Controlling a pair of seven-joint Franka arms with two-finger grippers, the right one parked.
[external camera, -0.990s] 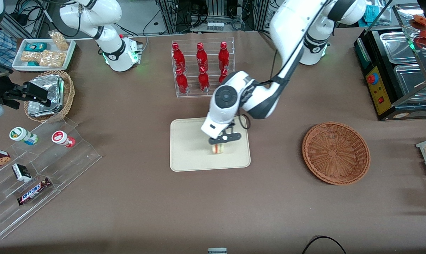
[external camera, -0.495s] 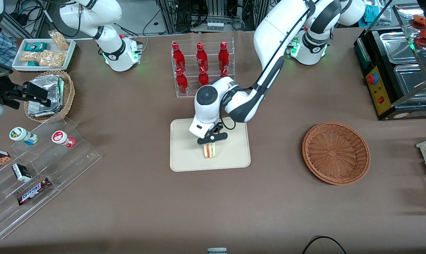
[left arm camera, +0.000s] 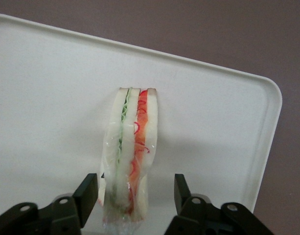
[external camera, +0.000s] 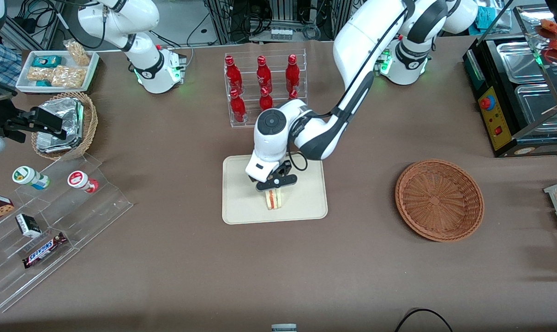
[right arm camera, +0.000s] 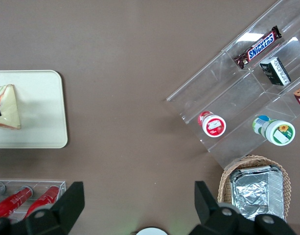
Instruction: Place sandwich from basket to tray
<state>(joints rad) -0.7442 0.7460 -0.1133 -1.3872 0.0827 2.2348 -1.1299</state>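
The sandwich (external camera: 273,199) stands on its edge near the middle of the tray (external camera: 241,207), low in the front view's middle, with the gripper (external camera: 275,183) open around it, so lift straight up without bumping it.

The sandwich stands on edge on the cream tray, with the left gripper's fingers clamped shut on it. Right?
Not quite. The sandwich does stand on edge on the tray, but the left wrist view shows the gripper open, its fingers apart either side with gaps.
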